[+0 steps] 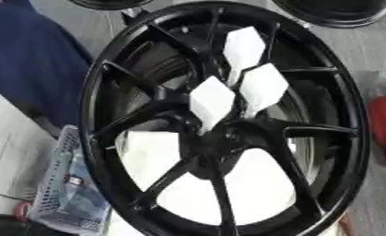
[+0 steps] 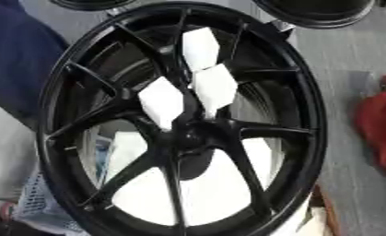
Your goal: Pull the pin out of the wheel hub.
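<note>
Black wheel hub point(image 1: 220, 120) fills the view; no robot hand shows, state untellable.

A black wheel hub point(image 1: 225, 120) is filling the frame, its spokes fanning out from the centre. Three white diamond-shaped tags point(image 1: 212, 102) are sitting toward one o'clock (close together), and a grey mesh basket point(image 1: 63, 189) is lying at eight o'clock.

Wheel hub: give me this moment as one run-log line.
wheel hub: black, fills view | white patches: three near hub centre | pin: cannot tell | left hand: not in view | right hand: not in view
</note>
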